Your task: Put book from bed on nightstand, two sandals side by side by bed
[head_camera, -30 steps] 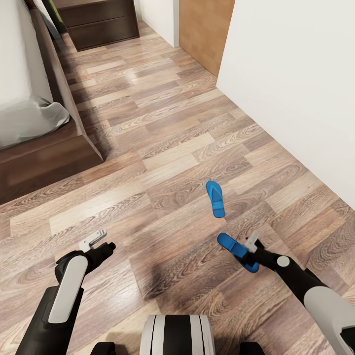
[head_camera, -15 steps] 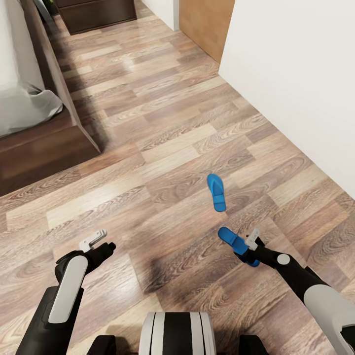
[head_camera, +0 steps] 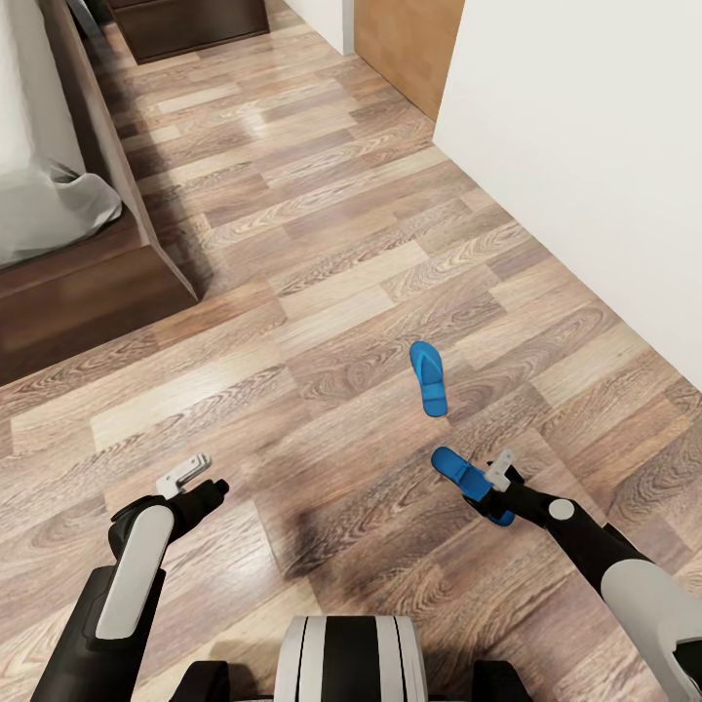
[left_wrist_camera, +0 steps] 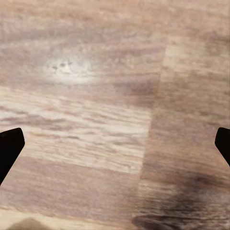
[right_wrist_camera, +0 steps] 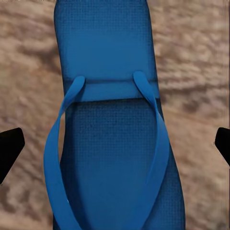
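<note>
Wood-plank floor (head_camera: 322, 292) carries both sandals, well apart from the bed (head_camera: 58, 205). The near sandal (head_camera: 463, 480) lies directly under the right tool (head_camera: 492, 492), its long axis running between the wide-open, empty fingers; the far sandal (head_camera: 428, 377) lies just beyond. The left tool (head_camera: 190, 480) is seen open and empty.

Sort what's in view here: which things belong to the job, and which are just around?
Job:
- near sandal, under the open right gripper
- far sandal, alone on the floor
- bed

Just around:
- dark cabinet beyond the bed
- wooden door
- white wall
- left gripper, open, empty
</note>
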You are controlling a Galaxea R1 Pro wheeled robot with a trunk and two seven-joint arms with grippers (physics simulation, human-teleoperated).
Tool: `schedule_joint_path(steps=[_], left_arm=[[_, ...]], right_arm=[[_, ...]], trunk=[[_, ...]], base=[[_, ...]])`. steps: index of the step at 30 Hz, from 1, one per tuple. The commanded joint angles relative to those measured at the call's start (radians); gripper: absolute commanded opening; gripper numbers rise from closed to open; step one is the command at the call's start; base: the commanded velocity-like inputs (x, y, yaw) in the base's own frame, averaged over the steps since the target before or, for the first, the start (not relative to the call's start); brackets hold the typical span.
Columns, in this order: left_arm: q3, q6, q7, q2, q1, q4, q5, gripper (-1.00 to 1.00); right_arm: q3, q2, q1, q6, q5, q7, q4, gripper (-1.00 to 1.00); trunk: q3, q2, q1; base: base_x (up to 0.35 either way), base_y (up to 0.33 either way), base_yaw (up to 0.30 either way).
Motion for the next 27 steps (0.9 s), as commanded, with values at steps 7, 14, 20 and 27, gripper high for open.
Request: schedule_joint_path(steps=[7, 14, 20, 27], left_arm=[[0.001, 0.002, 0.009, -0.001, -0.001, -0.001, 0.01, 1.0], [0.001, 0.002, 0.009, -0.001, -0.001, -0.001, 0.01, 1.0], [0.001, 0.002, 0.009, -0.001, -0.001, -0.001, 0.01, 1.0], [0.001, 0.002, 0.009, 0.0, -0.001, -0.001, 0.01, 1.0]], right_arm=[[-0.001, -0.006, -0.002, -0.006, 0.01, 0.0, 0.0, 1.0], [-0.001, -0.011, -0.004, -0.006, 0.009, -0.001, 0.0, 1.0], [-0.001, -0.012, -0.004, -0.006, 0.01, -0.001, 0.0, 1.0], [-0.001, -0.014, -0.004, -0.006, 0.011, -0.002, 0.0, -1.0]], trunk=[[-0.012, -0.001, 0.001], [-0.039, -0.003, 0.004], [-0.059, -0.004, 0.007], [-0.059, -0.004, 0.007]], base=[[0.0, 0.0, 0.0], [0.0, 0.0, 0.0], [0.0, 0.0, 0.0], [0.0, 0.0, 0.0]])
